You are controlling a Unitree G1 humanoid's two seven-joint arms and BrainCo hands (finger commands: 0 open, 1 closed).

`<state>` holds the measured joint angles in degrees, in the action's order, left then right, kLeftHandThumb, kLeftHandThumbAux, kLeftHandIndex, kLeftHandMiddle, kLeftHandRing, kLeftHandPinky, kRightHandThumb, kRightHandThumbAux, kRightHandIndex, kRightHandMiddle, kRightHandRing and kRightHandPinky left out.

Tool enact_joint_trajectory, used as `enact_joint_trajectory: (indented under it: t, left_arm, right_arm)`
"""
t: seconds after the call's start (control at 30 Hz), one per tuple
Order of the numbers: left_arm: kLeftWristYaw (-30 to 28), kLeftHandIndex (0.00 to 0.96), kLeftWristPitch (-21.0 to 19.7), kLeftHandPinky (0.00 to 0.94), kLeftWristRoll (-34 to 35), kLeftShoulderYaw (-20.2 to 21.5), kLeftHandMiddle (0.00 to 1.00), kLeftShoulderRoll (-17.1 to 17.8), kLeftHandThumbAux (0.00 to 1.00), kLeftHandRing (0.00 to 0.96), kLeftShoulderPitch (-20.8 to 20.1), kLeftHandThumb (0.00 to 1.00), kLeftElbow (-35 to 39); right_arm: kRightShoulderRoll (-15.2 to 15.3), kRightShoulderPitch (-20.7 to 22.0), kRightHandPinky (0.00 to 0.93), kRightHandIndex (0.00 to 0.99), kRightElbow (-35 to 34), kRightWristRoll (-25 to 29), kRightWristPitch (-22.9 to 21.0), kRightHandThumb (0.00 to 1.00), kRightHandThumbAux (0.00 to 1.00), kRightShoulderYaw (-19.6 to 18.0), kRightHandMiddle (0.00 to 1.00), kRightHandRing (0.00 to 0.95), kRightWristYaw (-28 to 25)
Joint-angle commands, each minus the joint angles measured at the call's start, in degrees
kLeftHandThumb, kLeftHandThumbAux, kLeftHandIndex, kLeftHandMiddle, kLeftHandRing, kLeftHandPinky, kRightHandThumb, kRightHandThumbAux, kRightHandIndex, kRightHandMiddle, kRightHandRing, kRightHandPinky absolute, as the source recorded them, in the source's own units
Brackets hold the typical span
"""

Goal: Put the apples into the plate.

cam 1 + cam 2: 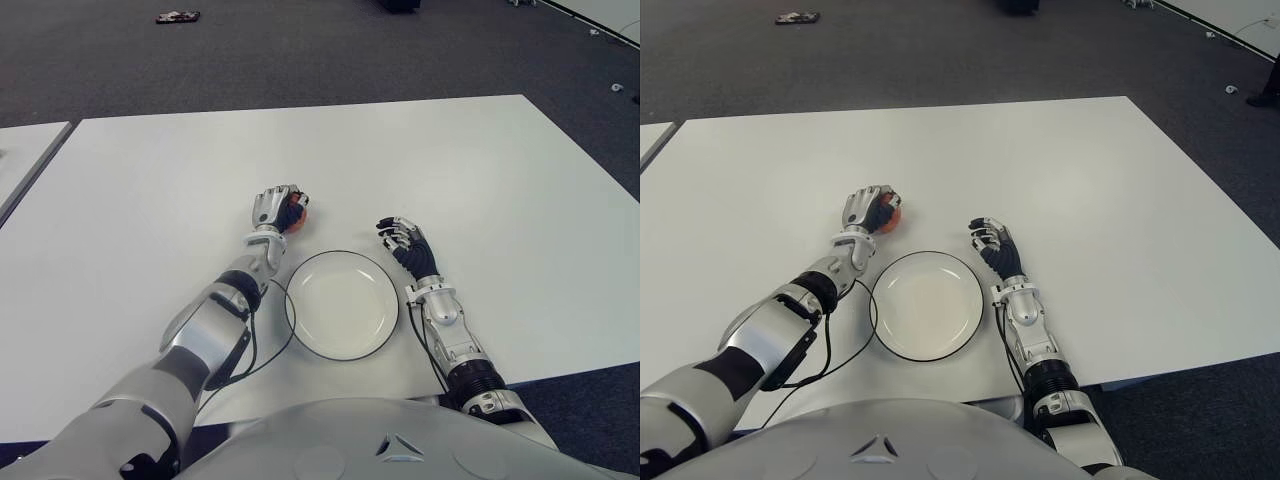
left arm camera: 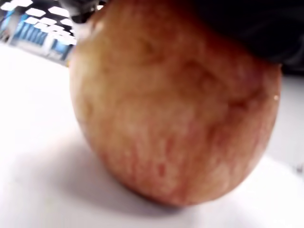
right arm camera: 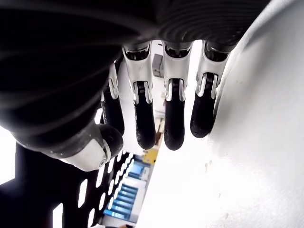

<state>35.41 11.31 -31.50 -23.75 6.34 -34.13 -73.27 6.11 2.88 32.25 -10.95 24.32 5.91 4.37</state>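
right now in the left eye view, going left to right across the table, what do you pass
left hand closed around the apple → plate → right hand, fingers relaxed and holding nothing, beside the plate's right edge; all on the white table

A wide white desk (image 1: 480,180) is set on dark grey carpet (image 1: 300,50). A second white desk (image 1: 25,150) is seen just beside its left edge. A small dark object (image 1: 178,17) lies on the floor beyond.
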Motion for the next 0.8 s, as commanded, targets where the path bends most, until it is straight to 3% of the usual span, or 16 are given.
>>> enact_joint_trajectory:
  t: [0.03, 0.4, 0.67, 0.8]
  left_arm:
    - [-2.6, 0.445, 1.4, 0.872, 6.5, 6.3, 0.864, -2.1, 0.7, 0.86, 5.3, 0.715, -2.7]
    - [-11.4, 0.443, 1.4, 0.87, 20.5, 20.1, 0.871, -4.0, 0.702, 0.863, 1.8, 0.714, -1.2]
    - [-27.1, 0.443, 1.3, 0.88, 39.7, 36.3, 0.88, -6.0, 0.702, 0.871, -0.6, 0.719, 4.9]
    - [-33.2, 0.443, -1.5, 0.891, 46.1, 40.9, 0.883, -6.3, 0.701, 0.879, -1.3, 0.722, 6.9]
  right_arm:
    - [-0.1, -2.8, 0.345, 0.309, 2.9, -0.1, -3.8, 0.671, 0.672, 0.1, 0.354, 0.341, -0.5]
    - [-0.4, -2.7, 0.356, 0.305, 3.2, -0.2, -2.8, 0.68, 0.678, 0.2, 0.356, 0.347, -0.2]
    - [-0.4, -2.6, 0.355, 0.3, 3.5, -0.1, -2.8, 0.678, 0.677, 0.2, 0.35, 0.343, -0.6]
    - [-0.5, -2.4, 0.351, 0.293, 4.0, -0.1, -2.6, 0.672, 0.676, 0.3, 0.342, 0.336, -0.6]
